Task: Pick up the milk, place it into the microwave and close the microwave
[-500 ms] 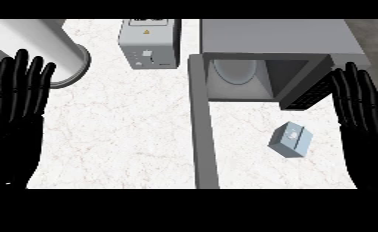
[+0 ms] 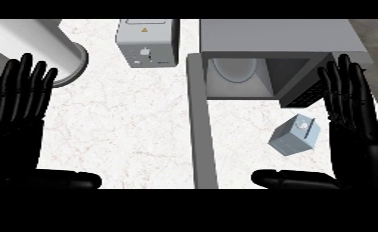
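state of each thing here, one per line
microwave: open, nothing but its round plate inside
microwave door: swung wide open toward the robot
milk: on the counter before the microwave, upright, not held
left hand: open, holding nothing
right hand: open, beside the milk

White counter (image 2: 133, 126) with faint grey-pink marble veining. Pale blue-grey milk (image 2: 295, 135) carton, lighter top with small dark mark. Grey microwave (image 2: 273, 36), darker grey interior, light grey-white round plate (image 2: 235, 70) inside; open door (image 2: 201, 121) mid-grey. Silver-grey toaster (image 2: 146, 43) with tiny yellow label and black markings. Off-white cylinder (image 2: 44, 51) at upper left, grey rim. Black left hand (image 2: 26, 101) and black right hand (image 2: 351, 106), glossy highlights on thumbs.
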Controlling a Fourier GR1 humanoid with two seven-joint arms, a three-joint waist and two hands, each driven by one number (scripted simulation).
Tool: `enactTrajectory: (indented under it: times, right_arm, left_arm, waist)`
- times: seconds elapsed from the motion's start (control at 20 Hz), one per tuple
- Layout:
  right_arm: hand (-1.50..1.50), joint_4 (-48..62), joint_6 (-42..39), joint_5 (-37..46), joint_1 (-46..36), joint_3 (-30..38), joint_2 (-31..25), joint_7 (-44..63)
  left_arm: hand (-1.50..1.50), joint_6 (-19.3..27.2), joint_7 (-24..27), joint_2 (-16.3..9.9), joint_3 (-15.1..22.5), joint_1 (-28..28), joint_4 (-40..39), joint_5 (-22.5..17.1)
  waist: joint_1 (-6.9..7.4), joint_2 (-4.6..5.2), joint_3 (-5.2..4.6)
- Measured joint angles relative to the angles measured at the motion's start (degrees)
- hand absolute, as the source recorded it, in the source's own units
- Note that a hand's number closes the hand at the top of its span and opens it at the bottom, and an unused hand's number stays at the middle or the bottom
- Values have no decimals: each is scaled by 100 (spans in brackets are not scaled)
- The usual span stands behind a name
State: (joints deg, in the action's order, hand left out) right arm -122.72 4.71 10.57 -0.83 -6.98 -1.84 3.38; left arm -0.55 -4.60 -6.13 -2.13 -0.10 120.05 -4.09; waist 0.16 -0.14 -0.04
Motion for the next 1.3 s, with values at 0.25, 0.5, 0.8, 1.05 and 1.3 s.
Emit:
enactTrajectory:
  times: [0.25,0.5,0.8,1.05,1.3]
  right_arm:
    - [-150,-32,183,43,-12,-32,77,231]
    - [-150,74,214,18,230,114,66,47]
    - [-150,465,183,16,611,224,52,-417]
    - [-150,974,154,-51,901,354,55,-934]
    - [-150,1641,157,-138,1155,584,45,-1691]
  left_arm:
    - [-150,2,-54,182,143,495,287,30]
    - [-150,-47,142,327,284,965,473,135]
    - [-150,-146,121,370,291,1281,770,87]
    - [-150,-207,71,434,410,1549,1048,138]
    - [-150,-325,83,460,495,1779,1220,122]
  waist:
    - [0,5,1]
    - [-3,7,3]
    - [-3,8,4]
    - [-4,8,4]
    - [-4,9,5]
